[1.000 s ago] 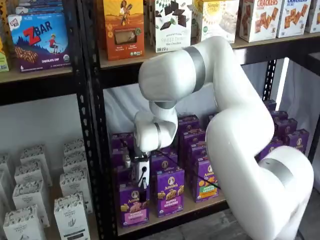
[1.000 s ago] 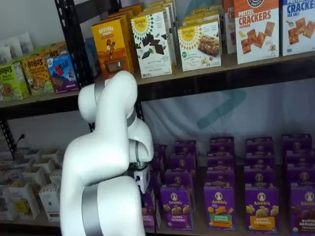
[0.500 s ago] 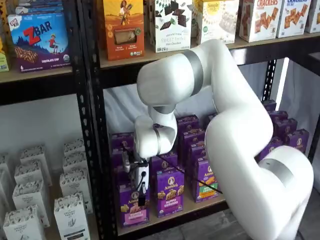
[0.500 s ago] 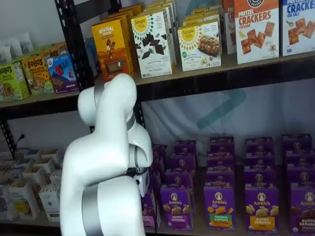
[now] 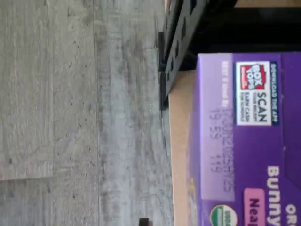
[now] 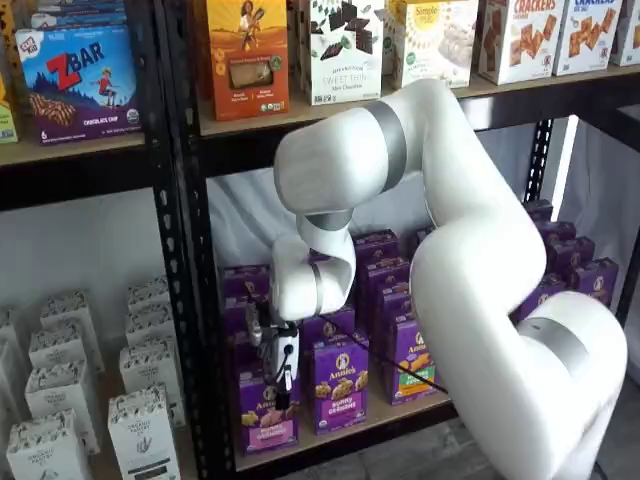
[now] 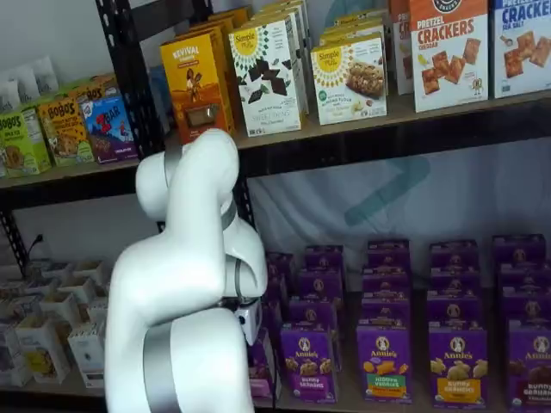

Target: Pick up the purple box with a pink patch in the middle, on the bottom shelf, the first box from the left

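Note:
The purple box (image 6: pixel 266 412) with a pink label panel stands upright at the left front of the bottom shelf (image 6: pixel 392 410). My gripper (image 6: pixel 284 380) hangs right at the box's top, its white body above and its black fingers down in front of the top edge. I see no gap between the fingers, and I cannot tell if they hold the box. In the wrist view the box's purple top (image 5: pixel 235 141) with a Box Tops label fills one side, on the tan board (image 5: pixel 178 141). In a shelf view the arm hides most of the box (image 7: pixel 262 368).
More purple Annie's boxes (image 6: pixel 338 385) stand in rows to the right and behind. A black perforated upright (image 6: pixel 190 300) stands just left of the box. White cartons (image 6: pixel 140 425) fill the neighbouring bay. The grey floor (image 5: pixel 70 117) lies below the shelf's black rail (image 5: pixel 176 47).
The gripper has hardly moved over the last second, and is still at the front box's top edge. The boxes have not moved.

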Action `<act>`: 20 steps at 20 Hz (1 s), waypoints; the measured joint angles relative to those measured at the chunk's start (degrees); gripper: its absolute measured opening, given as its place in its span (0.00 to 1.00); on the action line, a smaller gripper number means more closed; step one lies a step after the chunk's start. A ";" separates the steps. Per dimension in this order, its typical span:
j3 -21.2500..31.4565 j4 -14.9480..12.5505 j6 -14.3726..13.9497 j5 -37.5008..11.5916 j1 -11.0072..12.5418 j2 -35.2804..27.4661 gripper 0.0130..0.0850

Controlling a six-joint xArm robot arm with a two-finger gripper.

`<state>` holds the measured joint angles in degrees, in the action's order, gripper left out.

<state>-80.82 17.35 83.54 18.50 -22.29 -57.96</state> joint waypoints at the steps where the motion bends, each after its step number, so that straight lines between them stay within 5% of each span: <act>1: 0.02 -0.01 0.00 -0.12 0.00 0.00 0.72; 8: 0.17 0.28 0.29 -0.43 0.02 -0.03 0.72; 15: 1.01 1.68 1.59 -1.95 -0.09 0.24 0.50; 20: 1.55 2.40 2.14 -3.30 -0.29 0.30 0.50</act>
<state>-79.27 19.75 85.68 15.20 -22.58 -57.66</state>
